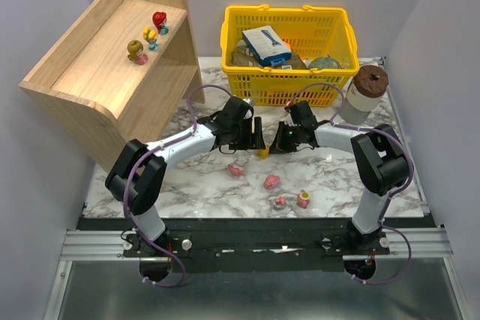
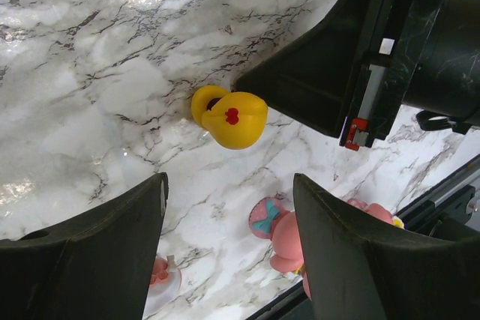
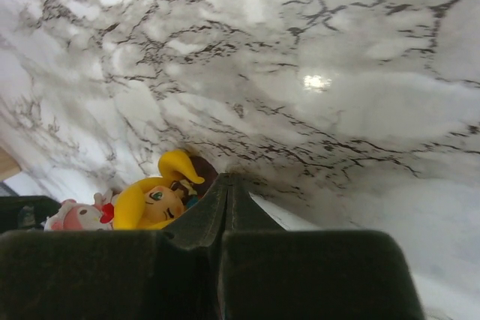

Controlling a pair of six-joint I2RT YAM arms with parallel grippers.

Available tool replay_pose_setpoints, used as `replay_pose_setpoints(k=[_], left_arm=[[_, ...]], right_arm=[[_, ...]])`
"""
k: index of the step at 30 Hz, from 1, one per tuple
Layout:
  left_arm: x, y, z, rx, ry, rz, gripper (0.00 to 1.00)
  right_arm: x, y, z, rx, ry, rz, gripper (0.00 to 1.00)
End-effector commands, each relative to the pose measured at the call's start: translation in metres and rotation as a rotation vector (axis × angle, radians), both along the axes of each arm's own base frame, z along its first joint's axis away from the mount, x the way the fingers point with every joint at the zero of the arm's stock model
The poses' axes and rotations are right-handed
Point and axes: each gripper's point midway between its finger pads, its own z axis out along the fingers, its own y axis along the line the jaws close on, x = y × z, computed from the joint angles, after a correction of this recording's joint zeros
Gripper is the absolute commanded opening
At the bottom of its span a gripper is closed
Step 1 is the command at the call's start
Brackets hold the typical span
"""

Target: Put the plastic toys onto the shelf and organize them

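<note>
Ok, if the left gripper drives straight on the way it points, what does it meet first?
Most likely the yellow toy, lying on the marble just ahead of the open left gripper; the right gripper sits close beyond it. Depth is uncertain.

desk (image 1: pixel 337 177): smooth, shiny marble look
shelf (image 1: pixel 90 65): light wood, matt
yellow toy (image 2: pixel 229 118): glossy plastic
basket (image 1: pixel 285 10): yellow plastic

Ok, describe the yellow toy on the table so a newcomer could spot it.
In front of the yellow basket, the left gripper and right gripper nearly meet over the marble table. The yellow toy lies on the marble between their tips. It alone is yellow down there; the loose toys nearer the arm bases are pink.
</note>
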Motion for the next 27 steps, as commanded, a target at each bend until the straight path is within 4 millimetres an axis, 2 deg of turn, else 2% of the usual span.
replay_pose_setpoints(k=[1, 8, 15, 19, 22, 27], left_arm=[[0.002, -0.007, -0.004, -0.016, 0.006, 0.000, 0.76], [0.001, -0.013, -0.011, -0.017, 0.014, -0.006, 0.76], [-0.004, -0.015, -0.020, 0.009, 0.005, -0.027, 0.74], [-0.007, -0.015, -0.025, 0.035, -0.020, -0.031, 0.73], [-0.007, -0.016, -0.026, 0.057, -0.057, -0.036, 0.71], [-0.003, -0.017, -0.030, 0.135, -0.129, -0.013, 0.70]], right_arm=[[-0.025, -0.001, -0.022, 0.019, 0.069, 0.053, 0.06], [-0.044, 0.001, -0.024, 0.071, 0.093, 0.075, 0.05], [-0.051, 0.002, -0.023, 0.082, 0.092, 0.084, 0.05], [-0.055, 0.003, -0.022, 0.103, 0.084, 0.100, 0.09], [-0.053, -0.003, -0.026, 0.067, 0.091, 0.062, 0.09], [-0.051, -0.036, -0.039, -0.105, 0.119, -0.056, 0.11]])
